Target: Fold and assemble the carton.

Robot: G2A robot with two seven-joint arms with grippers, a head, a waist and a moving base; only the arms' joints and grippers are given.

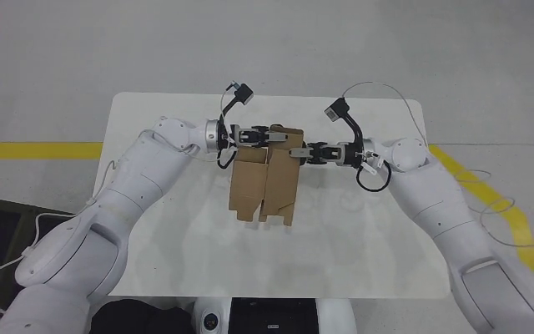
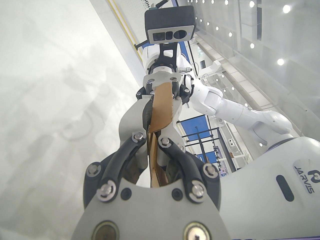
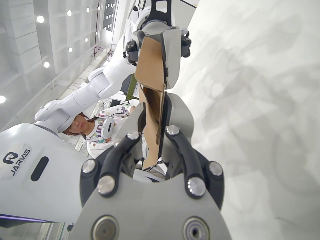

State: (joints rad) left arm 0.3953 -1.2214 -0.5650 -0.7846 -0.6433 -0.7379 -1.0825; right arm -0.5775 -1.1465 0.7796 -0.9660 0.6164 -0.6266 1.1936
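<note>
Clearly, the carton (image 1: 264,178) was at the opening-out stage: a flattened brown sleeve, partly spread, near the middle of the table (image 1: 367,250) and a little toward 12 o'clock. The left gripper (image 1: 260,134) was clenched on the carton's upper edge at about 11 o'clock. The right gripper (image 1: 305,154) was clenched on the edge at about 2 o'clock. The panels and lower flaps ran off toward 6 o'clock. Whether those flaps touched the table could not be told.

To do this step well, the two grips would probably need to work against each other along the creases, one holding firm while the other swung its panel round until the sleeve squared up. Pulling straight apart would likely tear the pinched edge or bow the panels instead of opening them. A slow, even turn looked safer, since each jaw held only a narrow strip of board that could slip out.

The carton was plain corrugated cardboard, matte and tan. In the wrist views its cut edges showed as thin layered strips. Its panels were flat rectangles joined at scored folds, with a dark slot between two bottom flaps. One flap near the left gripper was bent over in a soft curve, so the board seemed light and easily creased. The table was smooth, white and round-cornered.
</note>
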